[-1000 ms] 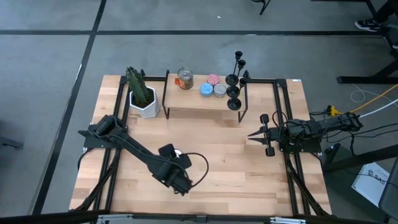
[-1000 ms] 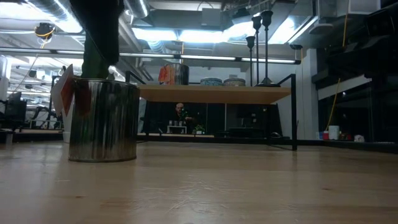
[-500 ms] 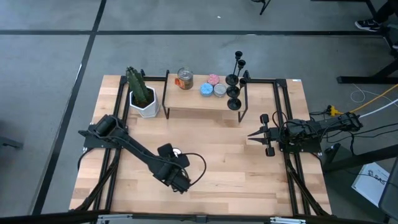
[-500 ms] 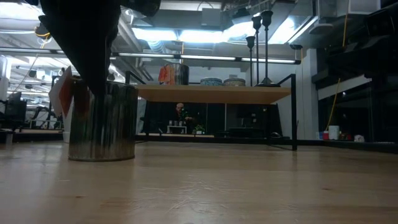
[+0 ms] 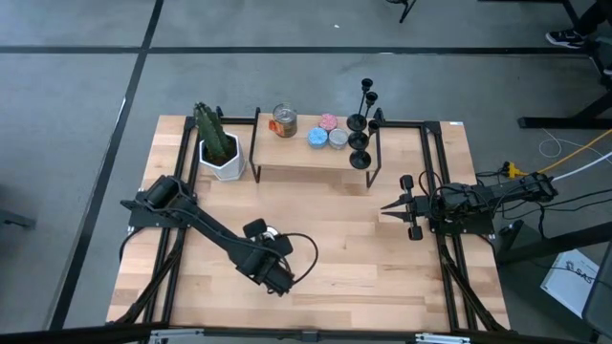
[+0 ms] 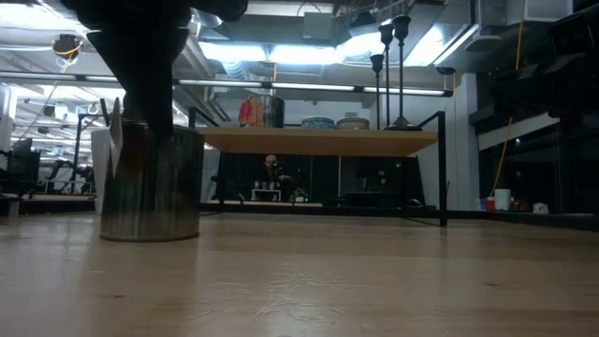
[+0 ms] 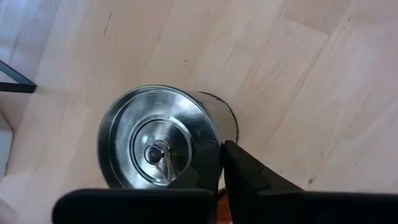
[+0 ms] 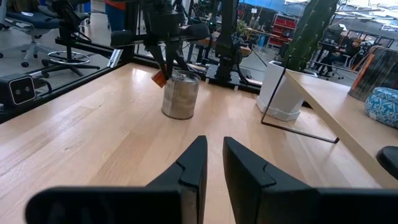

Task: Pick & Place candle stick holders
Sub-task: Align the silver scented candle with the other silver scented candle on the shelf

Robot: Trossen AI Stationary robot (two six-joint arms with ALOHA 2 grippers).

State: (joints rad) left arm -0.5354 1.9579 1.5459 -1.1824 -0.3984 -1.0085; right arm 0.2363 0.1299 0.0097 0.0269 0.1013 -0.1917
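The black candle stick holders [image 5: 360, 134] stand at the right end of the wooden shelf [image 5: 296, 153] at the table's far side. Their stems show in the low view [image 6: 388, 65]. No gripper is near them. Toward the near left, a silver tin [image 7: 155, 143] stands upright on its base on the table [image 5: 382, 277]. My left gripper [image 7: 221, 149] is over it, shut at its rim. At the table's right edge my right gripper [image 5: 387, 205] lies level, pointing left. It is open by a narrow gap [image 8: 212, 162] with nothing in it. My left gripper comes at the tin from above, slanting down. One finger [image 7: 205, 171] is over the recessed top and the other [image 7: 249, 174] is outside the wall, closed on the rim [image 7: 214, 134]. A red-orange label flap [image 8: 158, 78] shows right at the fingers. The tin stands on the table.
A cactus in a white pot [image 5: 218, 148] stands at the back left. On the shelf are a brown can [image 5: 284, 121] and small round tins [image 5: 328, 134]. Black metal frames [image 5: 426, 172] run along the table's sides. Bare wood lies between the two arms.
My left gripper has sunk a little onto the silver tin, and its fingers have drawn together at the rim. In the low view, the label flap beside the tin has turned from broad to nearly edge-on. The tin stays on the table.
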